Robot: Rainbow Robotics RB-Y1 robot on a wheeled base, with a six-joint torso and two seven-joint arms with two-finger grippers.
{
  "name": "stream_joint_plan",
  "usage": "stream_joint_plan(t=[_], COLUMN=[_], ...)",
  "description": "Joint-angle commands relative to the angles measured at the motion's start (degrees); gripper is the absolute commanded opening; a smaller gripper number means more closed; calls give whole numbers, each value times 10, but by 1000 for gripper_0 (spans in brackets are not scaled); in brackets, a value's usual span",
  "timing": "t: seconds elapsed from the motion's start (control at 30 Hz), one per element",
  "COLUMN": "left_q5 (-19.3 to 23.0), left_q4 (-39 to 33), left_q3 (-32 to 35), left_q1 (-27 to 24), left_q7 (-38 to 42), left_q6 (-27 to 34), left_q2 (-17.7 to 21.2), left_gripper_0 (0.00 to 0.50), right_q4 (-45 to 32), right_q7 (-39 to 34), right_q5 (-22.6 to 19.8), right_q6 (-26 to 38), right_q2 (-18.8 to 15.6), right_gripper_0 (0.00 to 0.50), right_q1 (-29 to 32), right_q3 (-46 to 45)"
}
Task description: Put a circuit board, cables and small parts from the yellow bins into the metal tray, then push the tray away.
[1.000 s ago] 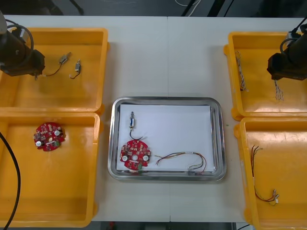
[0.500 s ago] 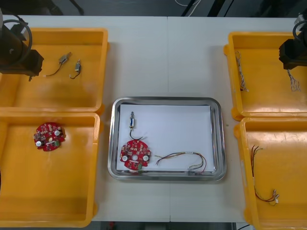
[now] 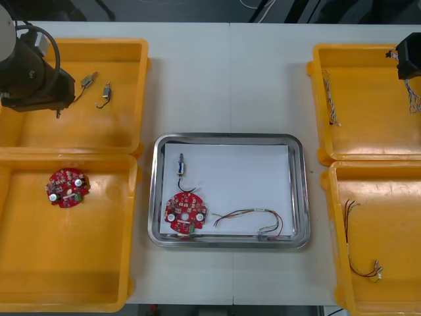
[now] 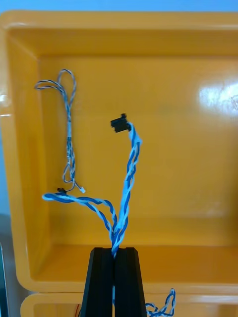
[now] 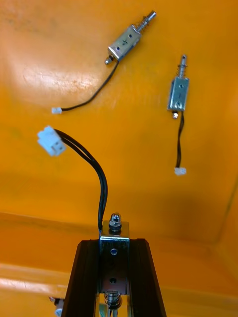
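L gripper clamps 1 small metal part w/ black lead, above far L bin. R gripper pinches twisted blue-white cable over far R bin; tray sits between. Risk: cable's dangling ends may snag the bin rim or drag the 2nd cable along; the thin pinch could slip.

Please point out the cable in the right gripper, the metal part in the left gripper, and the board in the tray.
twisted blue and white cable (image 4: 130,171), right wrist view, middle of the raised strand.
small metal part (image 5: 115,221), left wrist view, its rounded top.
circuit board (image 3: 185,212), front view, its middle.
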Motion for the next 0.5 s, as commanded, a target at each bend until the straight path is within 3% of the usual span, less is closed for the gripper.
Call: stream_joint_plan(t=[0.03, 0.27, 0.5], left_q5=[10, 10, 3], left_q4=[-66, -112, -163], left_q3=[-12, -44, -77], left_q1=[23, 27, 27], left_q7=[39, 106, 130], left_q6=[24, 24, 46], left_q2=[-25, -48, -73], left_gripper_0=[0, 0, 0], right_q4=[-76, -143, -216], right_q7=[12, 20, 24], right_q5=[-46, -116, -219], right_q6=[3, 3, 3], right_q2=[-26, -43, -78], right_gripper_0=[0, 0, 0], right_q1=[48, 86, 88], right_q3=[-12, 19, 102])
